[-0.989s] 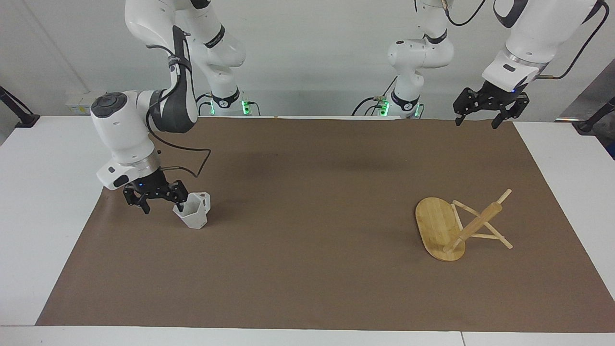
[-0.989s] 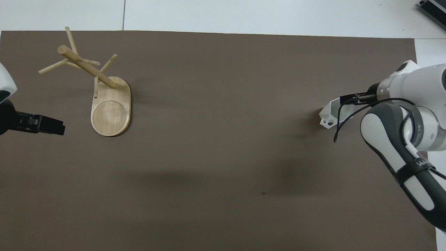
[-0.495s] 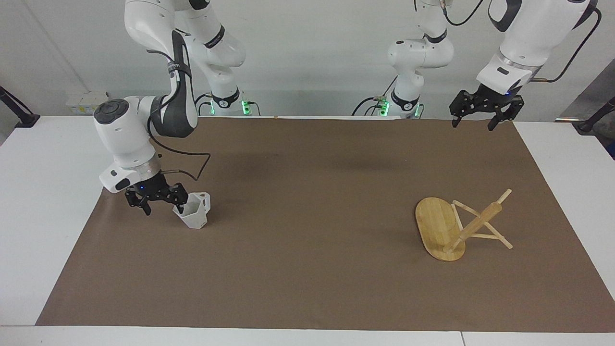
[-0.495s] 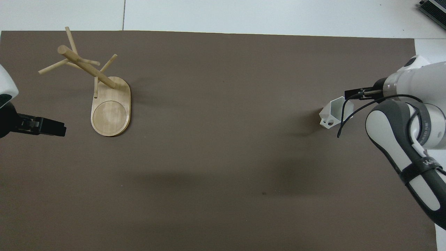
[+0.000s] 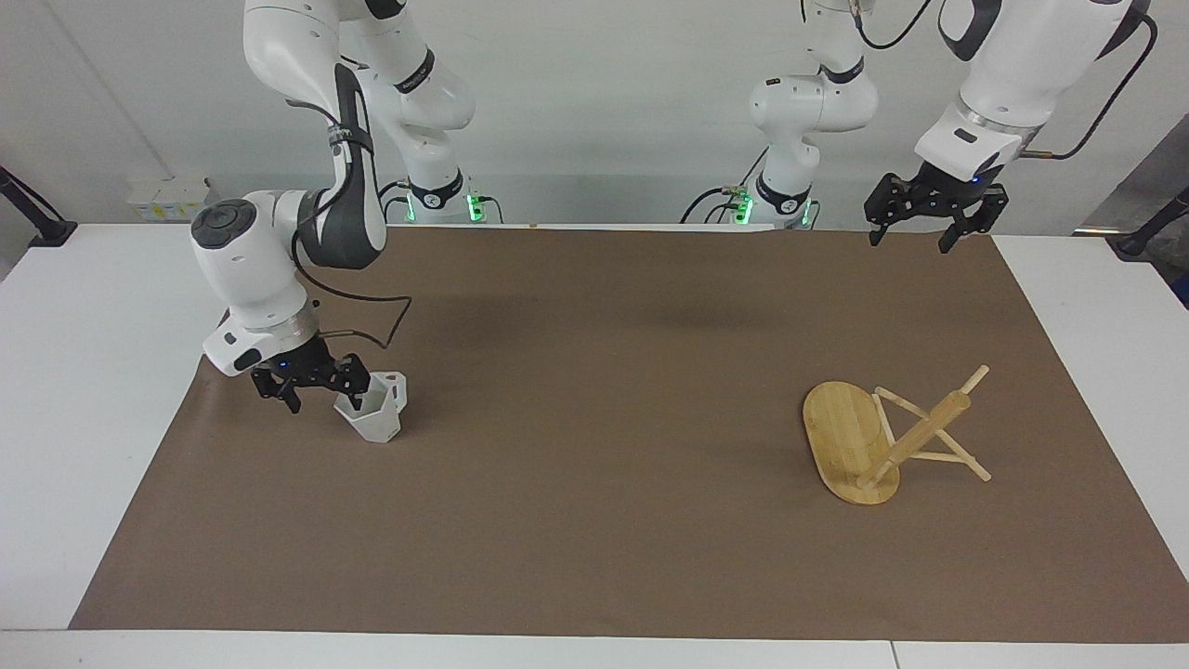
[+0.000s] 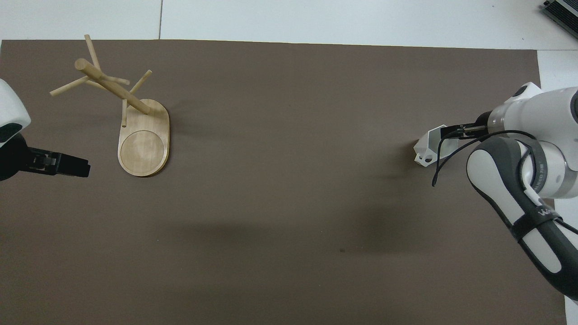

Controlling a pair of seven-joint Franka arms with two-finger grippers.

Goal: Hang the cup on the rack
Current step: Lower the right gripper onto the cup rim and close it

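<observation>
Here's the white faceted cup (image 5: 375, 410), sitting upright on the brown mat (image 5: 594, 520) at the right arm's end of the table, mouth up, tapering down to its base. Its blocky handle, with the round hole, juts out toward the robots. The right gripper (image 5: 316, 395) is low at the cup, jaws spread wide: one fingertip (image 5: 355, 401) dips at the cup's rim, the other hangs outside over the mat, away from the cup. Nothing is pinched; the cup stands on its own base.

Over at the left arm's end, the bamboo mug rack (image 5: 884, 437) stands upright. Its flat oval base (image 5: 843, 435) lies on the mat, underside down, and the thick post (image 5: 920, 435) rises straight up from the base, thin pegs splaying around it. Cup and rack lie well apart.

The left gripper (image 5: 907, 232) waits, held high near the rack, at the left arm's end of the mat, jaws wide open and holding nothing.
</observation>
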